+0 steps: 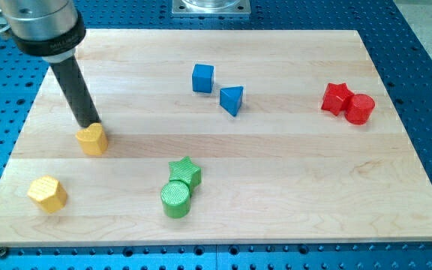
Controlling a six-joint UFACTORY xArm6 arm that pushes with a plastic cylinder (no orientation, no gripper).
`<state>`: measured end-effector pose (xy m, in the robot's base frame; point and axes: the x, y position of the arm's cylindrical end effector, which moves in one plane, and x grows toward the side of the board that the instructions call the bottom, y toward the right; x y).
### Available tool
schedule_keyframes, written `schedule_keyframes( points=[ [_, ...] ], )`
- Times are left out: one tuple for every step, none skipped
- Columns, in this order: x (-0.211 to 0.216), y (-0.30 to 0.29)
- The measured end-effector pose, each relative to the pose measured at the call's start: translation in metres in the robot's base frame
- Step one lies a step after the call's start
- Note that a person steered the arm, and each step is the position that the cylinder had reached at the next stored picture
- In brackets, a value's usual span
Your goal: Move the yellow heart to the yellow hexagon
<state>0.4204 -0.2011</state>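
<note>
wooden board (291, 172): my tip (91, 124) touches yellow heart (93, 140) from behind.

Bright, even light from overhead floods the pale wooden board (276, 187), every block throws only a short soft shadow at its base, a faint sheen sits on the rod's metal collar (42, 26), and the picture stays sharp edge to edge.
</note>
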Motion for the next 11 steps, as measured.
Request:
schedule_keyframes(
  points=[
    [0.018,0.004],
    [0.063,0.010],
    [0.041,0.034],
    [0.077,0.055],
    [0.115,0.043],
    [0.056,0.045],
    [-0.048,0.032],
    [-0.139,0.088],
    [-0.126,0.138],
    [-0.007,0.163],
    [-0.016,0.170]
  ],
)
